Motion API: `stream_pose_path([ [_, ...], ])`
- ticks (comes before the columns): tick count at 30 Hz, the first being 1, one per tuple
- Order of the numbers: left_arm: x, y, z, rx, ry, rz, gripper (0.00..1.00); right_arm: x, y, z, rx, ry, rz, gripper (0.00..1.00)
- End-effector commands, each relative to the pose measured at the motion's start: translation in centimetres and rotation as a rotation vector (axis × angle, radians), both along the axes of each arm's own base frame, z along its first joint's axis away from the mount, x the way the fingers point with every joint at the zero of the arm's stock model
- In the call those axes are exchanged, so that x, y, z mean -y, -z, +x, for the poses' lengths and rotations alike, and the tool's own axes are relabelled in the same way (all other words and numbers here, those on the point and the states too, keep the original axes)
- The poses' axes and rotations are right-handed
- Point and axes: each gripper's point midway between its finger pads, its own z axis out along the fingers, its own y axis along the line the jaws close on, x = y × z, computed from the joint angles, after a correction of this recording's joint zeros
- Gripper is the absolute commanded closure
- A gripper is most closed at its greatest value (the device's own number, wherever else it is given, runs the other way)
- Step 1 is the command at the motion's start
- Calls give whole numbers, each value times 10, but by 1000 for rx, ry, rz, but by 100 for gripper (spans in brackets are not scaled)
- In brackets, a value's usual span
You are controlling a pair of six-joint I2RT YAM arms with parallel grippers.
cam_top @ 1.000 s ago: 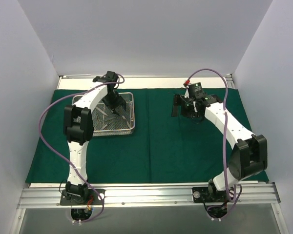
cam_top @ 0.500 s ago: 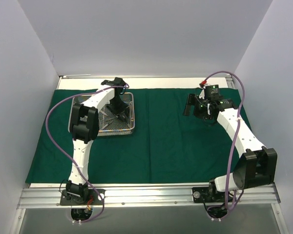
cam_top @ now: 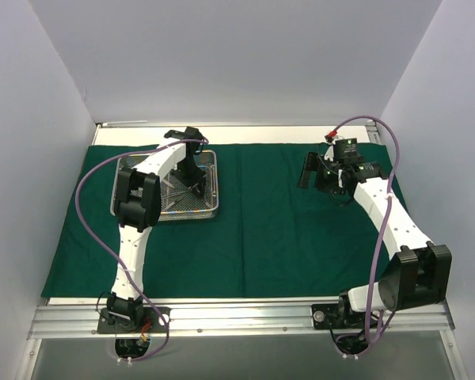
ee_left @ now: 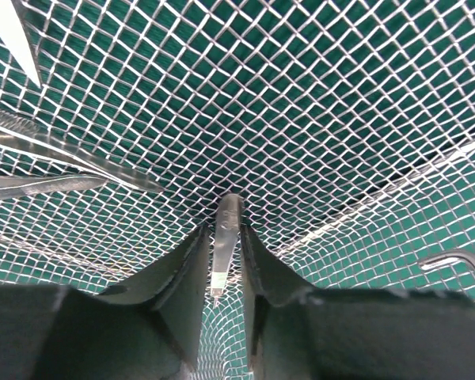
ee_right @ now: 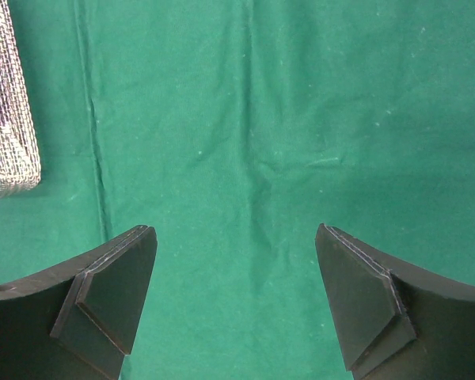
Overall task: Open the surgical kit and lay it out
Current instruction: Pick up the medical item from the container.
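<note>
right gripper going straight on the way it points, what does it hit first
The right gripper would probably meet bare green cloth first; the wire-mesh tray lies off to one side.

Matt green cloth point(cam_top: 285, 237); shiny wire-mesh metal tray point(cam_top: 191, 214); glossy steel instrument point(ee_left: 226, 229).

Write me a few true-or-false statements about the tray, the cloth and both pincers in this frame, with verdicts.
1. The rectangular silver wire-mesh tray sits on the left part of the dark green cloth. True.
2. The left pincer hovers over bare cloth. False: it is down inside the tray, its fingers closed on a slim steel instrument.
3. The right pincer is open and empty. True.
4. The tray lies directly beneath the right pincer. False: bare cloth lies beneath it; the tray is off to its left.
5. The cloth is folded over the tray. False: it lies spread out, the tray uncovered.
</note>
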Motion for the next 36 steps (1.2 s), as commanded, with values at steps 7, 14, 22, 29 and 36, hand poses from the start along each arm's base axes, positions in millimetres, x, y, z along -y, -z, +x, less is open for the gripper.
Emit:
stream_pose_path([
  [7, -11, 39, -11, -69, 24, 95, 82, 6, -5, -12, 20, 6, 2, 16],
  [14, -15, 12, 4, 14, 94, 103, 98, 3, -8, -8, 31, -2, 13, 16],
  [22, -16, -21, 12, 92, 151, 101, 98, -1, -11, -4, 34, -9, 29, 17],
  [29, -27, -49, 18, 151, 170, 119, 98, -8, -10, -1, 31, -41, 36, 16],
  [36, -41, -108, 36, 292, 230, 123, 98, -26, -10, 15, 27, -113, 64, 16],
])
